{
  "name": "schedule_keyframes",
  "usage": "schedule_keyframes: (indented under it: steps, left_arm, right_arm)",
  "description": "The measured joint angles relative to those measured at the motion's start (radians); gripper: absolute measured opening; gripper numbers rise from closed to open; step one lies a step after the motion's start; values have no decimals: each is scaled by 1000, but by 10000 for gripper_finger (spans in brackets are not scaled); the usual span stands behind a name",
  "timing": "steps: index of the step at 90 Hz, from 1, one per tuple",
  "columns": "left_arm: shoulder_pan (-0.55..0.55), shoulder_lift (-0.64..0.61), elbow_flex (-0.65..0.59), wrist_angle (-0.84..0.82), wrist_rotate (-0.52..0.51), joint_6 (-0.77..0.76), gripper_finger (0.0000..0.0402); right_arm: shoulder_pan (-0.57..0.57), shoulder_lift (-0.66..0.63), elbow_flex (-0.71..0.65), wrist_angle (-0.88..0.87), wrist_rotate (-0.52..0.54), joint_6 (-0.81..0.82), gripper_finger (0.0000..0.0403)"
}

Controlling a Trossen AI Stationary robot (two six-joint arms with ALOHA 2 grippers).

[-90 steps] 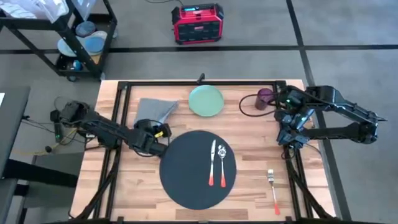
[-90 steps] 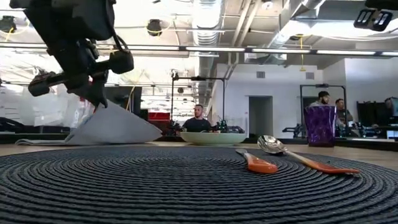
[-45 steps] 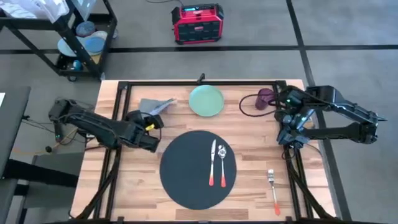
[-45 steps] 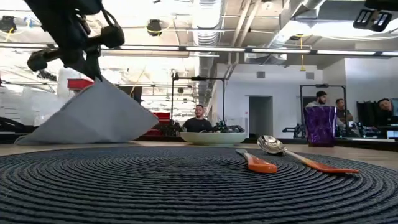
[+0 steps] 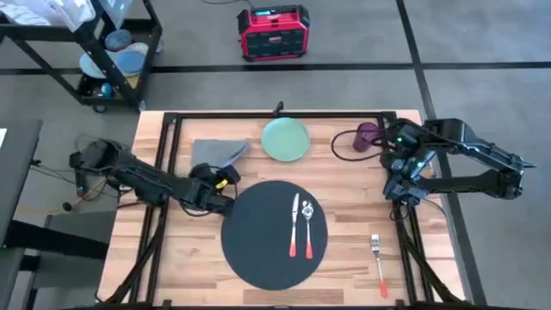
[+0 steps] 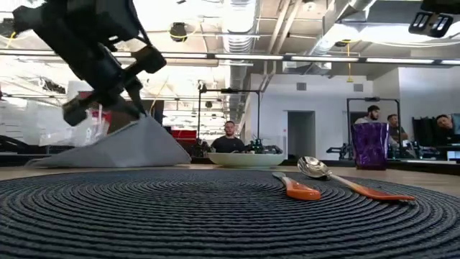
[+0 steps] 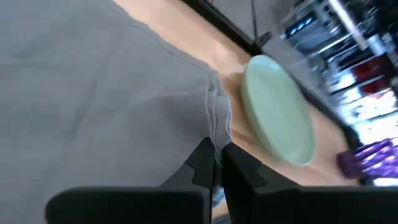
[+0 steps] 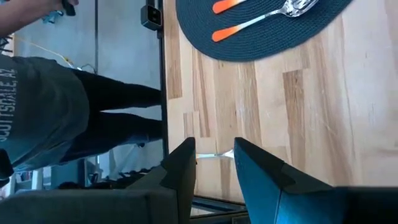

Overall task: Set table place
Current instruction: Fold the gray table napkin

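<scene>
Since the earlier frame, the left claw (image 5: 225,182) has swung back toward the round placemat (image 5: 274,233), clamped on the grey napkin (image 5: 215,152). The right claw (image 5: 396,191) hovers apart over the worktop (image 5: 344,224).

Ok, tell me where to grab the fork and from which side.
Grip the fork by its orange handle, the end nearer the table's front edge, coming straight down from above. It lies flat on bare wood right of the placemat, so only a top-down pinch across the narrow handle would likely fit. The right gripper is nearest.
</scene>
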Motion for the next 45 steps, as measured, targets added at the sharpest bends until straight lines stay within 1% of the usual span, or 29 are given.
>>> schedule_keyframes:
  steps: [19,33,45]
  left_arm:
    - [3,0,5,38,-14,-32,0]
    - [1,0,18,108,-118,-49,0]
    - [-3,0,18,125,-125,-54,0]
  right_arm:
    - [0,-7,0,-5,15,0,99]
    - [0,-8,0,-4,16,0,99]
    - [0,-8,0,3,18,0,99]
